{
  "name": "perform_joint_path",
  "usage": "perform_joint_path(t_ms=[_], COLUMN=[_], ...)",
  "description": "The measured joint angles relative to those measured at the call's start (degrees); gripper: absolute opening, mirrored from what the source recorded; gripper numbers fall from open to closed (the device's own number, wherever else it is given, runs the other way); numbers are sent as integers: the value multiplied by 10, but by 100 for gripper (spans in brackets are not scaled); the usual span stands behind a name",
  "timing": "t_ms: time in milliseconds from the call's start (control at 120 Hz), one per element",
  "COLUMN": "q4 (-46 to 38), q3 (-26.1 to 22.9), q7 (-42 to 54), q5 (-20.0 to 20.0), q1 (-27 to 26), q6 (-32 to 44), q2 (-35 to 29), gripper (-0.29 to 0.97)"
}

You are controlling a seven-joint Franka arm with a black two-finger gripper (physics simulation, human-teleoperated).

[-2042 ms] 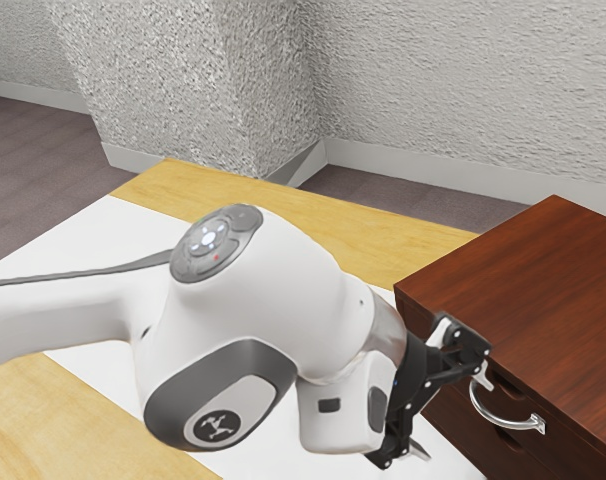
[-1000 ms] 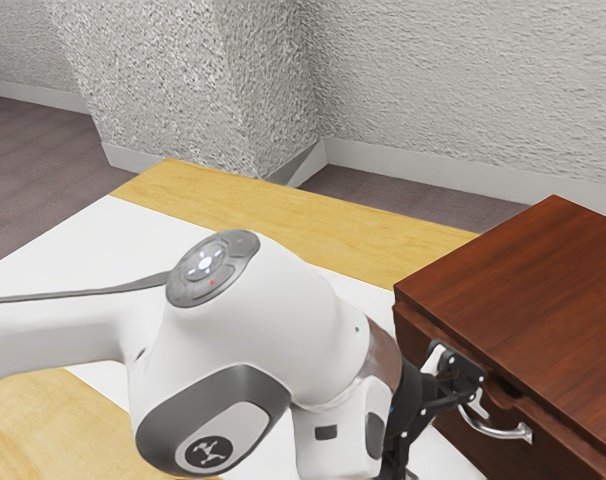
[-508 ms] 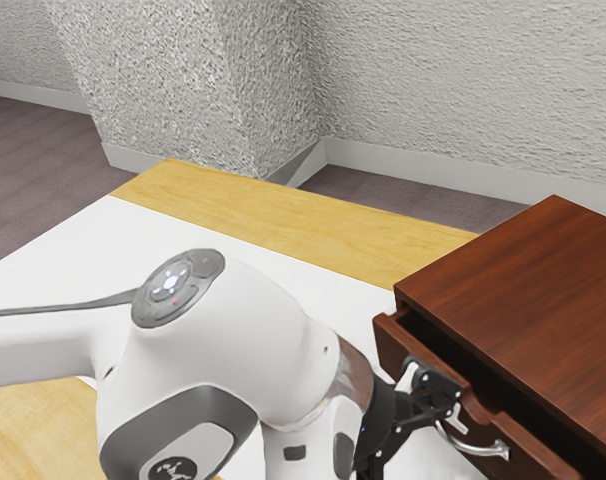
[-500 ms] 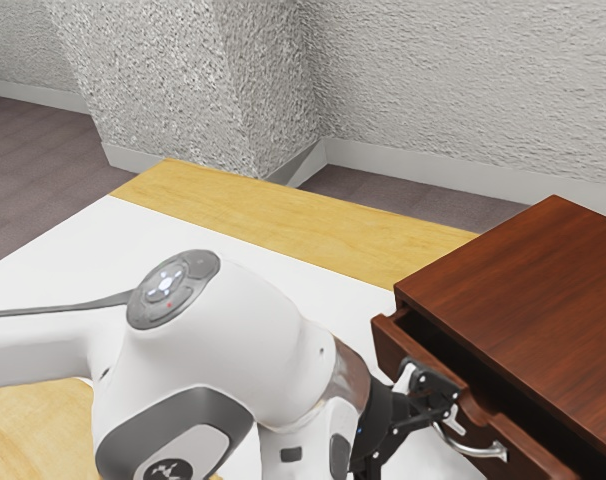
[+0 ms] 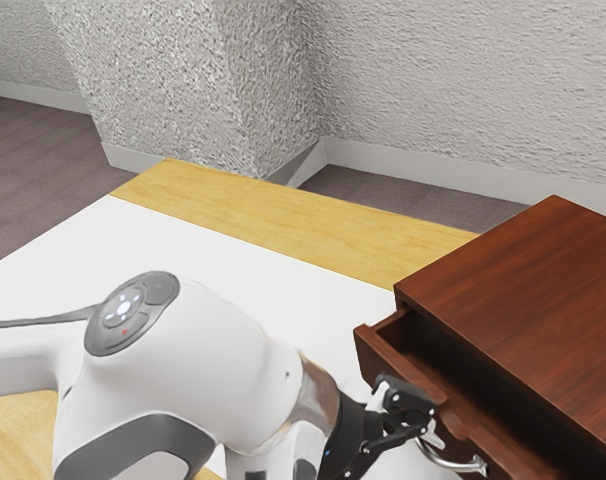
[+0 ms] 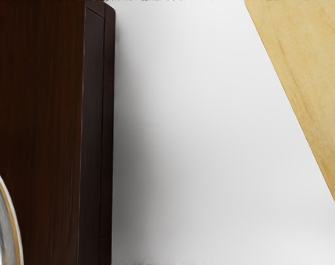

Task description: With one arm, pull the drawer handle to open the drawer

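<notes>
White casing of the arm (image 5: 203,385) is filling the near corner of the exterior view, and at its tip the black gripper (image 5: 413,424) is sitting right against the front of the drawer (image 5: 388,362). Just beyond it, toward the exterior view's right, the curved silver handle (image 5: 451,463) is hanging off that front. The gripper is at the handle's nearer end, but whether it is clamped on the bar or only hooked behind it I cannot tell. In the wrist view the handle is showing as a bright arc (image 6: 3,221) close under the hand, with the dark drawer front beside it and the white mat (image 6: 200,143) spreading past.

Next back, the drawer is standing partly out of the dark wooden cabinet (image 5: 528,290), its shadowed inside showing. So the pull looks to be under way and not yet finished.

My judgement is that the next move is calling for a straight draw away from the cabinet, along the drawer's own line, without lifting or twisting, so the handle is not slipping free.

Farther off, the wooden table (image 5: 313,225) is running toward the rough grey wall (image 5: 433,70).
</notes>
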Motion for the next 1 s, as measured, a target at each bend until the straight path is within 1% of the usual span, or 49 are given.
perform_joint_path(t_ms=[142,308,350,400,458,583,692,825,1000], q4=[-8,-21,-22,-22,-24,-28,-29,-36,-37], q3=[-13,-21,-25,-28,-35,-47,-54,-64,-71], q7=[-4,-8,-9,-11,-12,-15,-17,-19,-22], q5=[5,22,21,19,8,-13,-22,-30,-35], q1=[12,19,21,23,29,39,46,54,61], q6=[-2,-1,-1,-1,-2,-5,-8,-11,-15], q2=[-14,-31,-33,-35,-41,-50,-54,-58,-65], gripper=[61,42,41,42,39,51,58,62,66])
